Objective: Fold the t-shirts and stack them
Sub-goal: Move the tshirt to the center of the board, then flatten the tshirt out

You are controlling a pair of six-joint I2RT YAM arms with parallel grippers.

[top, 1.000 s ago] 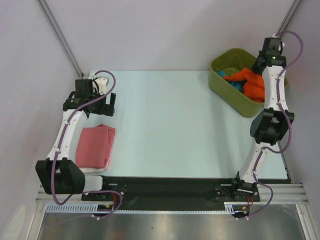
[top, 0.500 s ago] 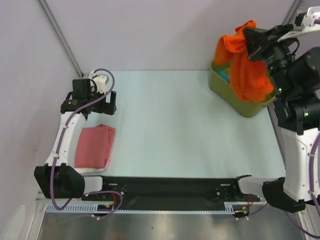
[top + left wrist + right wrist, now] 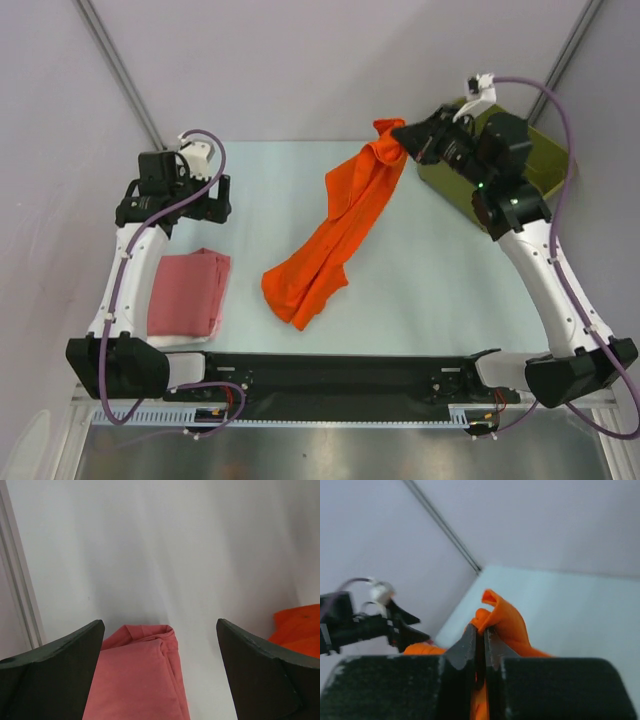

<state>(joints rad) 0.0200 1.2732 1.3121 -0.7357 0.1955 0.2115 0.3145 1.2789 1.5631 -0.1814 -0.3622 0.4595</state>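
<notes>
Table (image 3: 430,290): pale, flat, the working surface. The middle of it is where the next fold would likely be laid out.

Orange t-shirt (image 3: 335,235): the largest loose item. It hangs in a long diagonal rope from high near the far right down toward the near centre of the table. The lower end is bunched and rests on the surface; the upper end is lifted. It is held by one pinch of cloth so the rest drops free, probably to untangle it before spreading. Unfolded, not yet flat.

Green bin (image 3: 447,187): far right corner, largely behind the right arm. Its contents are hidden from above, so I cannot say what is left in it.

Pink t-shirt (image 3: 188,292): folded to a neat rectangle at the near left, well apart from the orange one. This looks like the base of the stack.

Right gripper (image 3: 403,134): clenched on a fold at the orange shirt's top end. The wrist view shows both fingers pressed together with cloth between them.

Left gripper (image 3: 212,203): jaws spread wide, nothing in them. It hovers beyond the pink shirt's far edge, seemingly waiting to help spread the orange one.
</notes>
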